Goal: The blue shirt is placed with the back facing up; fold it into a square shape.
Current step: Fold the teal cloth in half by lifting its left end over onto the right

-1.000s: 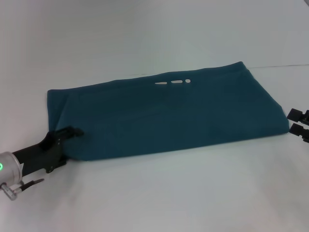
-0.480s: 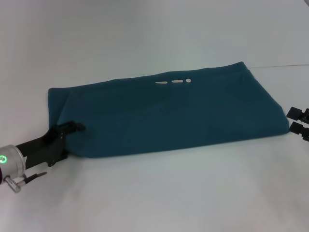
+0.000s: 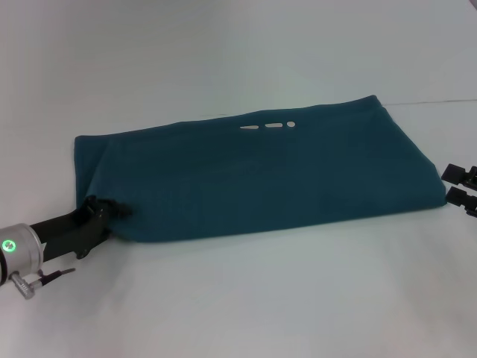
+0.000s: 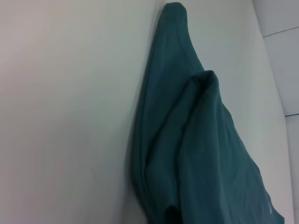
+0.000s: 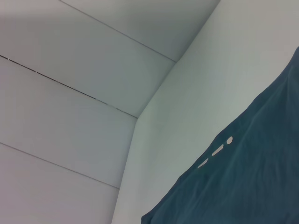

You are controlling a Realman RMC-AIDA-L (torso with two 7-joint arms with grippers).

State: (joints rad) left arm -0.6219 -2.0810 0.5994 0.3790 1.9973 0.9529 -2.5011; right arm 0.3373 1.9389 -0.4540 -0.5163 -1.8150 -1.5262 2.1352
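The blue shirt [image 3: 253, 175] lies flat on the white bench [image 3: 238, 298], already folded into a long wide band running from the near left toward the far right, w/ three small pale marks [image 3: 267, 126] in a row near its far edge. Left gripper [image 3: 110, 209] comes in low from the near-left corner of the head view, black body on a silver wrist w/ a green light, and its tip sits right at the shirt's near-left corner, touching the fabric; the cloth there looks slightly bunched and lifted around the tip. Can't tell whether the jaws are pinching the fabric or just resting against it, since the tips merge into the dark cloth. Left wrist view shows the shirt [image 4: 196, 154] close up: layered folds w/ a raised peak of fabric and a rounded corner further off, lying on the pale bench [image 4: 65, 116]. Right gripper [image 3: 462, 188] shows only at the right edge of the head view, just beside the shirt's right end and not touching it; two black tips w/ a clear gap between them, so jaws spread. Right wrist view catches the shirt [image 5: 252, 186] w/ the same pale marks [image 5: 216, 151], plus pale wall panels [image 5: 70, 93] behind the bench.
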